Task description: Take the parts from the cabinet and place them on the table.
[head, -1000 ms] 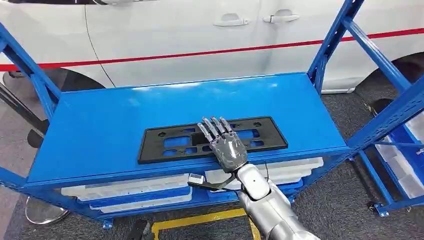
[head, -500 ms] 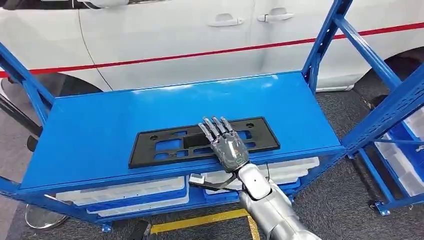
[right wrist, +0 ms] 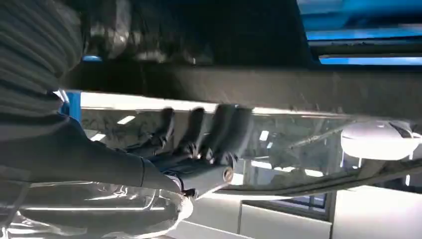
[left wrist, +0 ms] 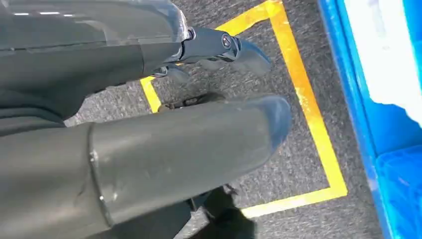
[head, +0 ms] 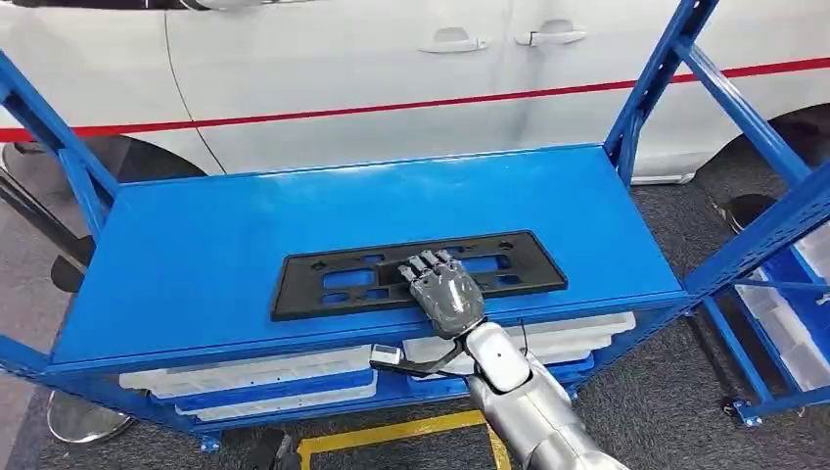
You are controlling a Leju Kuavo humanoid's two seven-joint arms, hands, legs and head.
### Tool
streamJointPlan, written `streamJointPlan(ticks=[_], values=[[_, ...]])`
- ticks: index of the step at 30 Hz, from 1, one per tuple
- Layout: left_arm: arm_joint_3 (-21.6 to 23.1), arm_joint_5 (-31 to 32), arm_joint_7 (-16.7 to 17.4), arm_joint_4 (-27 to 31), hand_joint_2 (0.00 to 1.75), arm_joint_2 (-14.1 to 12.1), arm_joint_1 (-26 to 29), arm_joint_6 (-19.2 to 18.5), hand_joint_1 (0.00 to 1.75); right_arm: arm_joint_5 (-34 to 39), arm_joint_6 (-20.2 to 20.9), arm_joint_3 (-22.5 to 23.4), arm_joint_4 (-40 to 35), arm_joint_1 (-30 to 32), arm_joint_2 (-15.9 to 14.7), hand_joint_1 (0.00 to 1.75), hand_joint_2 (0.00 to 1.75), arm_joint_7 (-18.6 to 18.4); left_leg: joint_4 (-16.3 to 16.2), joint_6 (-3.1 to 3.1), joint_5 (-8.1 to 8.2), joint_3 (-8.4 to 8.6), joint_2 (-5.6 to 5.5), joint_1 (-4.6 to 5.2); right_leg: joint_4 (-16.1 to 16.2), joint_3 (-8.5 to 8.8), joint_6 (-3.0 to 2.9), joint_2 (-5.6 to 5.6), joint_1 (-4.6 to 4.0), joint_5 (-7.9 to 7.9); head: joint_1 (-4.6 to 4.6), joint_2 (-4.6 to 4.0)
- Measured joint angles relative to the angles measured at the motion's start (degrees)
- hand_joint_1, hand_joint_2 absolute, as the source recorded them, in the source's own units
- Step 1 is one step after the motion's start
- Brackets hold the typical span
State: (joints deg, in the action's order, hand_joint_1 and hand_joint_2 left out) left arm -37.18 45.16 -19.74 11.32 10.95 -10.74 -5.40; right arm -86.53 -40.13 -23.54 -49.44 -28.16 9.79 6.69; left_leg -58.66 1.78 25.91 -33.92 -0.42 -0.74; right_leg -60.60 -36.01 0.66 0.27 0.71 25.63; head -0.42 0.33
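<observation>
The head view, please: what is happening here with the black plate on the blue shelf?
A humanoid robot is working at a blue metal shelf parked beside a white car. Its right hand is over the near edge of a flat black plastic part with cut-outs, fingers bent down onto it. The part lies flat on the shelf top, not lifted. The left hand hangs low over grey floor with yellow tape, holding nothing. White trays sit on the level below.
</observation>
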Motion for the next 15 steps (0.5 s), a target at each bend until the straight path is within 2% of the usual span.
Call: streamJointPlan(ticks=[1,3,4,5,6,7,9,10,11,12,14,15], values=[[0.0,0.0,-0.1,0.0,0.00,0.0,-0.2,0.0,0.00,0.0,0.0,0.0,0.0,-0.1,0.0,1.69,1.75,0.1,-0.5,-0.34,0.17,-0.28,-0.03,0.53,1.4,0.60,-0.07,0.04,-0.29,0.19,-0.04,0.00],[-0.1,0.0,-0.2,0.0,0.00,0.0,-0.2,0.0,0.00,0.0,0.0,0.0,0.0,-0.2,0.0,1.69,1.75,0.1,0.0,-0.84,-0.07,-0.33,-0.02,0.36,0.9,0.29,-0.32,0.16,-0.48,0.24,0.00,0.00],[-0.1,0.0,-0.2,0.0,0.00,0.0,-0.3,0.0,0.00,0.0,0.0,0.0,0.0,-0.2,0.0,1.69,1.75,0.1,0.1,-1.22,-0.10,-0.20,-0.02,0.38,1.1,0.31,-0.71,0.21,-0.44,0.10,-0.02,0.00],[-0.1,0.0,-0.2,0.0,0.00,0.0,-0.4,0.0,0.00,0.0,0.0,0.0,-0.1,-0.2,0.0,1.69,1.75,0.1,-0.2,-1.54,0.47,-0.48,0.01,0.26,1.7,0.71,-1.23,0.10,0.19,-0.21,-0.07,0.00],[-0.1,-0.1,-0.2,0.0,0.00,0.0,-0.4,0.0,0.00,0.0,0.0,0.0,-0.1,-0.3,0.0,1.71,1.75,0.1,-1.5,-1.79,1.48,-0.74,0.08,0.18,2.0,0.97,-1.36,0.11,0.10,-0.26,-0.04,0.00],[-0.1,-0.1,-0.2,0.0,0.00,0.0,-0.4,0.0,0.00,-0.1,0.0,0.0,-0.1,-0.3,0.0,1.71,1.75,0.1,-4.6,-2.01,3.31,-2.09,0.07,0.12,2.0,1.04,-1.84,-0.02,0.10,-0.21,-0.05,0.00],[-0.1,-0.1,-0.2,0.0,0.00,0.0,-0.4,0.0,0.00,-0.1,0.0,0.0,0.0,-0.3,0.0,1.71,1.75,0.1,-13.4,-2.42,7.16,-6.35,0.09,0.07,1.9,1.05,-2.06,-0.17,-0.03,-0.12,-0.04,0.00],[-0.1,-0.1,-0.3,0.0,0.00,0.0,-0.3,0.0,0.00,-0.1,0.0,0.0,0.0,-0.2,0.0,1.69,1.75,0.2,-16.8,-2.57,7.90,-8.10,0.09,0.06,1.9,1.05,-2.06,-0.18,-0.06,-0.11,-0.04,0.00],[-0.1,-0.2,-0.3,0.0,0.00,0.0,-0.2,0.0,0.00,-0.1,0.0,0.0,0.1,-0.2,0.0,1.69,1.75,0.2,-17.1,-2.62,7.09,-8.38,0.09,0.04,1.9,1.07,-2.11,-0.16,-0.06,-0.06,-0.02,0.00],[-0.1,-0.2,-0.3,0.0,0.00,0.0,-0.2,0.0,0.00,-0.1,0.0,0.0,0.1,-0.2,0.0,1.69,1.75,0.3,-14.9,-2.60,5.21,-7.46,0.10,0.02,1.8,1.11,-2.06,-0.10,-0.06,-0.02,-0.06,0.00],[-0.1,-0.4,-0.4,0.0,0.00,-0.1,-0.4,0.0,0.00,0.0,0.0,0.0,0.0,-0.2,0.0,1.73,1.75,0.5,-5.3,-2.27,-0.06,-2.92,0.10,0.01,1.6,1.31,-1.84,0.03,-0.04,0.21,-0.04,0.00],[-0.1,-0.5,-0.5,0.0,0.00,-0.1,-0.4,0.0,0.00,0.1,0.0,0.0,-0.1,-0.2,0.0,1.71,1.75,0.6,-1.3,-1.91,-0.67,-1.28,0.11,0.04,1.5,1.30,-1.61,0.05,-0.04,0.37,-0.02,0.00]])
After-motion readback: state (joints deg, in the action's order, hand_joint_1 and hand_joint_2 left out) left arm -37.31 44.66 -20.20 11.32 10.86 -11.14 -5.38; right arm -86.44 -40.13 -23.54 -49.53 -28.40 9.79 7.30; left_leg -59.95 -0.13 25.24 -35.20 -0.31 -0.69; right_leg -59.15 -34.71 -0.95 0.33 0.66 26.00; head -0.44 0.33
